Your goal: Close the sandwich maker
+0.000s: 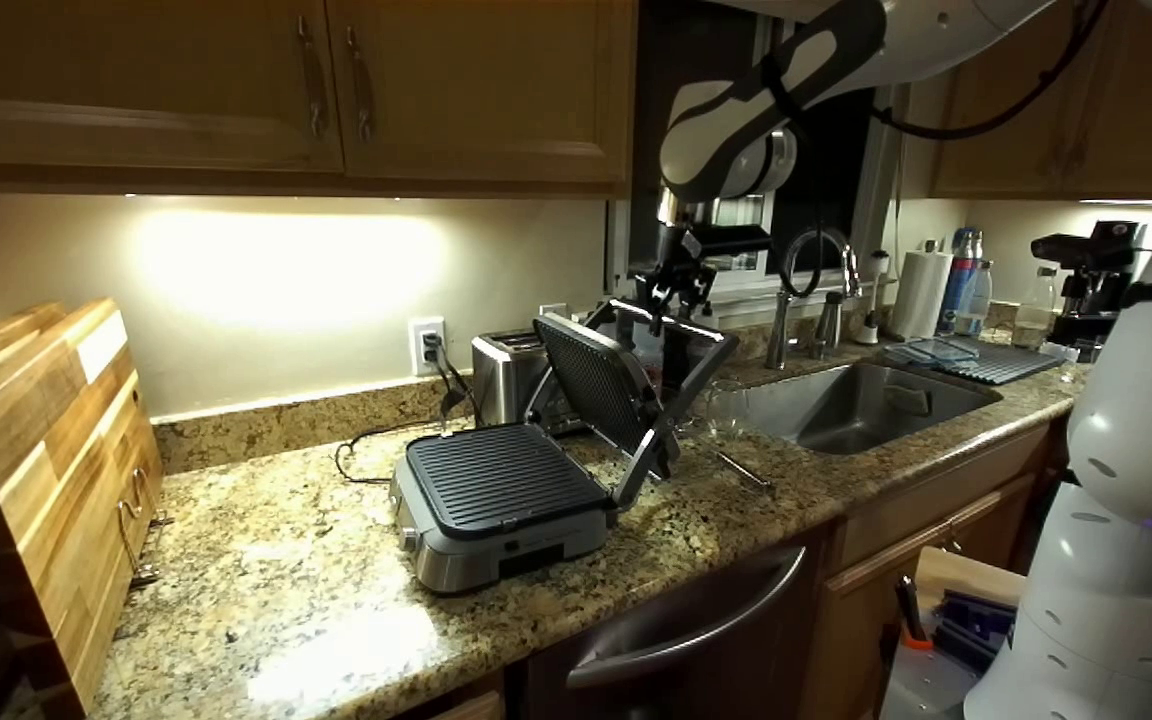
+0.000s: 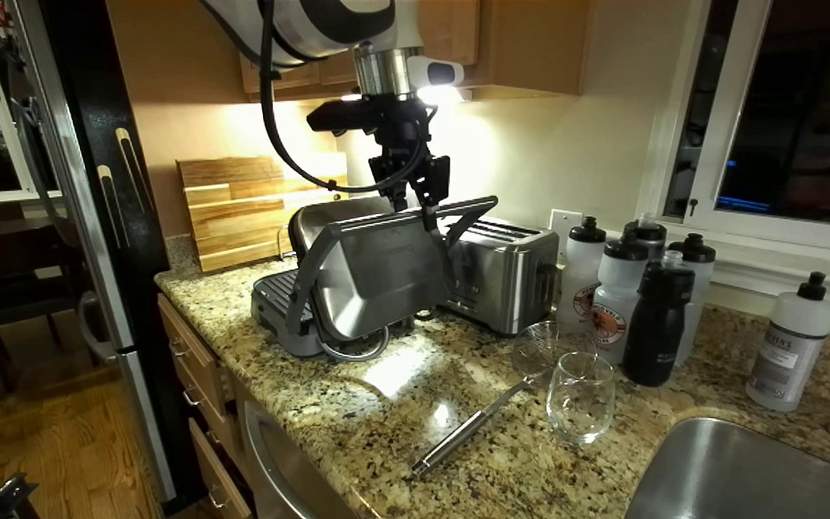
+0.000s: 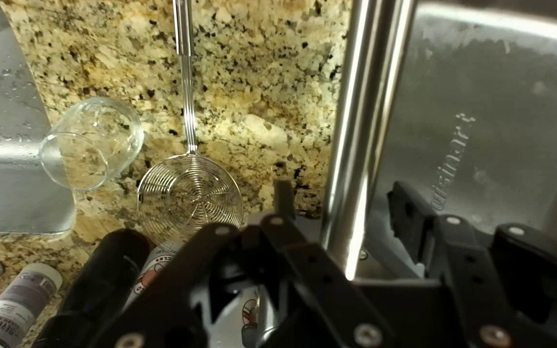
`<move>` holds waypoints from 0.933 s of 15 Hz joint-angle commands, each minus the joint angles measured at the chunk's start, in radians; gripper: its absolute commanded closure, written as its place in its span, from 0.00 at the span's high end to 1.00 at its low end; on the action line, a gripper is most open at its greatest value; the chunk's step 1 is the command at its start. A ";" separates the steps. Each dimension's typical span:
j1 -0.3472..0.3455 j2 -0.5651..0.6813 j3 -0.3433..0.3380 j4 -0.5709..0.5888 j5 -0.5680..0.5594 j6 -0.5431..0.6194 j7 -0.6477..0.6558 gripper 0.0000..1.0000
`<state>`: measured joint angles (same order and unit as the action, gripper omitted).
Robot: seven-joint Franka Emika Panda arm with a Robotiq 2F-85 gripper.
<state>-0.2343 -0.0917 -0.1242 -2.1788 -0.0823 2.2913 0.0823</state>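
Beside the toaster (image 2: 505, 277), the sandwich maker (image 1: 521, 480) stands open on the countertop (image 1: 266, 560); the pincer (image 2: 416, 215), spread apart, straddles its handle (image 3: 365, 135), presumably to swing the lid (image 2: 386, 277) down.

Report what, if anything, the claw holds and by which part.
Nothing is held: the claw is open, the handle of the sandwich maker lying between its fingers, with gaps on both sides in the wrist view.
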 commanded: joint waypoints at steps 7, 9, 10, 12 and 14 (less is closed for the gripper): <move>0.023 -0.016 -0.016 0.027 -0.017 -0.006 -0.006 0.08; 0.030 -0.023 -0.010 0.024 -0.015 -0.011 -0.011 0.08; 0.034 -0.029 -0.006 0.022 -0.018 -0.009 -0.010 0.08; 0.045 -0.041 0.002 0.021 -0.023 -0.010 -0.012 0.08; 0.059 -0.051 0.013 0.022 -0.015 -0.011 -0.020 0.08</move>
<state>-0.2183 -0.1014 -0.1206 -2.1508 -0.0991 2.2906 0.0852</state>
